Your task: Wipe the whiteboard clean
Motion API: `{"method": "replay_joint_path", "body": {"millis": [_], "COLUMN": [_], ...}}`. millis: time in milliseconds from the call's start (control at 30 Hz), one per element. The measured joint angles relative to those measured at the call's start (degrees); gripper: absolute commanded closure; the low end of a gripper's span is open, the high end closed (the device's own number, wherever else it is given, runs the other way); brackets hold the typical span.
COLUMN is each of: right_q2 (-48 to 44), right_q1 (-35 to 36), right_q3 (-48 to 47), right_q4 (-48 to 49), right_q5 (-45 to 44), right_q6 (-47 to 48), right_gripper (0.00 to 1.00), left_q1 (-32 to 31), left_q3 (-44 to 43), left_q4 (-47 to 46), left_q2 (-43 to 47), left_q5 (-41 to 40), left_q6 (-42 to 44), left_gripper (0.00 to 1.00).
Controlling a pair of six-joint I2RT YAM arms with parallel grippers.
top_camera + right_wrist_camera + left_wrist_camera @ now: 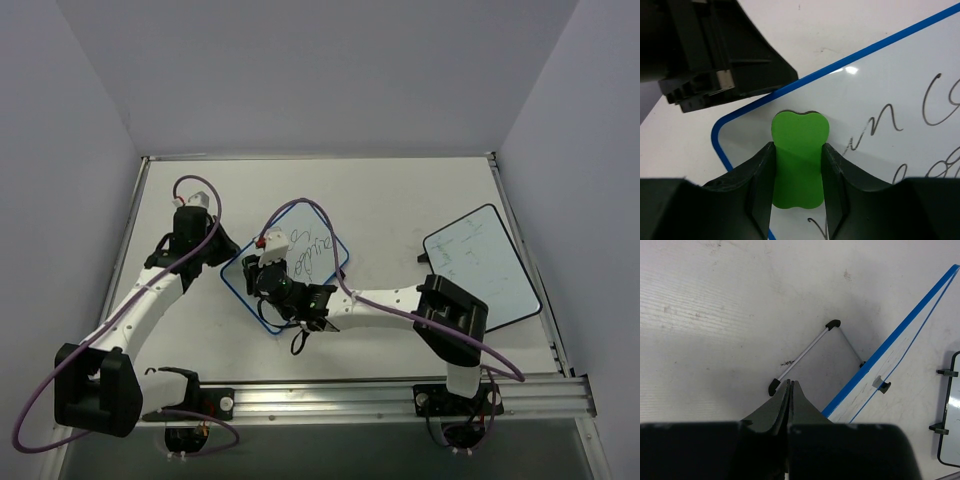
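Note:
The whiteboard [318, 250], blue-framed with dark handwriting, lies at the table's middle. In the right wrist view its face [880, 85] fills much of the frame, with handwriting [880, 122] to the right. My right gripper [798, 146] is shut on a green eraser [800, 131], which rests on the board's face near its rounded left corner. In the top view that gripper [264, 277] is over the board's left part. My left gripper [791, 383] is shut and empty, its tips beside the board's blue edge [890, 345] and its wire stand [805, 351]. In the top view it [228, 257] is at the board's left edge.
A black-framed white board [480, 266] with faint scribbles lies at the right; its edge shows in the left wrist view [950, 410]. The left arm's black body [715, 50] sits just left of the eraser. The table's raised rim [320, 157] runs along the front.

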State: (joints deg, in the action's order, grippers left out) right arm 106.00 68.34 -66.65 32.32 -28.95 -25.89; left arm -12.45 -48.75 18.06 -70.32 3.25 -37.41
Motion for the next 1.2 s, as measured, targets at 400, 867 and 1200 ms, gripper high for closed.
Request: {"method": "replay_joint_path", "body": {"millis": [400,867,1200], "right_q2": [2.16,0.22,0.76], "right_q1": [0.72,-6.56,-4.42], "right_q3": [-0.87,4.26,3.48], "right_q4": [-0.37,2.86,2.71], "right_q5": [0.20,-1.22,-3.54], "right_q6": [0.20,-1.46,-0.98], "right_gripper": [1.00,1.00,1.00], "left_q1": [-0.48,-0.90,-1.22], "left_q3": [-0.26,-0.72,-0.87], "left_q4": [-0.50,-0.74,-0.83], "left_q2": [-0.22,-0.33,-0.48], "left_q5": [-0.24,-0.46,-0.55], "left_q6": [0.48,0.90,1.29], "left_gripper": [0.98,0.98,0.98]}}
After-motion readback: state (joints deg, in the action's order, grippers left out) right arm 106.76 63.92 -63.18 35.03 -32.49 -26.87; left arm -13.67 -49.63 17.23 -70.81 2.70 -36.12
